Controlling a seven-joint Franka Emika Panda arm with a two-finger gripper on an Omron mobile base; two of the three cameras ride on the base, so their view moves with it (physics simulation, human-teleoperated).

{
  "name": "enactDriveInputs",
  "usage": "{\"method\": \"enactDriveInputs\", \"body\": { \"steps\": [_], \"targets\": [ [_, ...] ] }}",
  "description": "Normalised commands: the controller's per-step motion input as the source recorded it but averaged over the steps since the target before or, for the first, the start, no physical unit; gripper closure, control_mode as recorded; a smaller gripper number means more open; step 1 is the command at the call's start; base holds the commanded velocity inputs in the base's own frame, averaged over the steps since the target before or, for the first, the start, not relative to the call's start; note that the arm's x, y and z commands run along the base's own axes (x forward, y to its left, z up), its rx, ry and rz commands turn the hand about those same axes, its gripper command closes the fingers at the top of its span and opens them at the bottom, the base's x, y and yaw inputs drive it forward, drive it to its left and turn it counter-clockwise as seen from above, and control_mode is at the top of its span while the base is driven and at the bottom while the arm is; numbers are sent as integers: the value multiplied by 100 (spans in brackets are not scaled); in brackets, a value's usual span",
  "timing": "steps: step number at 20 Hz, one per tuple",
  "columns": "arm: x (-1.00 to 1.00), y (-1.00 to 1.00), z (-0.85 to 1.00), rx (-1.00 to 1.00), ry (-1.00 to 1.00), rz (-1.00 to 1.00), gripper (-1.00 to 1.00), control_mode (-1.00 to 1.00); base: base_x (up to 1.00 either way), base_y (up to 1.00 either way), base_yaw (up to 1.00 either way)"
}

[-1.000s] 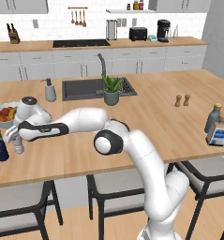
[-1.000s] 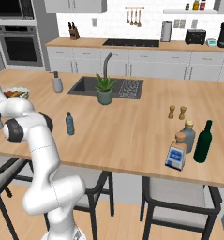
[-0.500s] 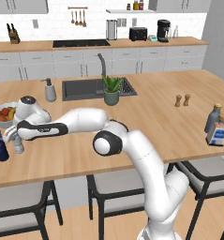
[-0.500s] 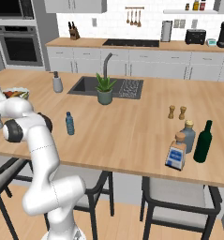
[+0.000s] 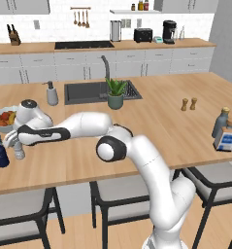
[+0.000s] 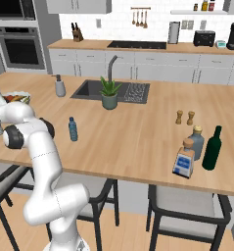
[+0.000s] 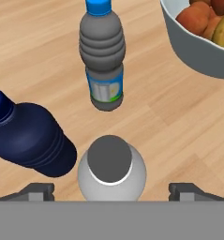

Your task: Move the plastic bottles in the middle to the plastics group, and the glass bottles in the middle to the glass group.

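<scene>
Where the bench [image 5: 151, 121] ends at far left, the navy bottle [image 7: 26, 136] stands just beside the grey-capped bottle [image 7: 111, 171], which sits upright between the spread fingers of the end effector [image 7: 111, 191], ungripped. The blue bottle [image 6: 72, 129] stands mid-bench; the corked bottle [image 6: 184, 158] stands far right.

Arm at island's 9 o'clock edge
Gripper [image 5: 13, 141] over clear bottle [image 5: 19, 151]; navy bottle [image 5: 0, 154] just beside; fruit bowl [image 5: 2, 119] at 1.
</scene>
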Motion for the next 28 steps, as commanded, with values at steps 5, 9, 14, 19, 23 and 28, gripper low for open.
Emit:
{"method": "enactDriveInputs", "body": {
  "steps": [5,9,14,19,23,28],
  "targets": [
    [-20,-15,0,0,-1,0,-100,-100,0,0,0],
    [-57,-49,0,3,-7,-1,-100,-100,0,0,0],
    [-54,-51,0,4,-9,-2,-100,-100,0,0,0],
    [-56,-68,0,5,-6,-2,-100,-100,0,0,0],
    [-61,-81,8,6,-4,-5,-100,-100,0,0,0],
    [-46,-83,30,5,0,-8,-100,-100,0,0,0]
  ]
}}
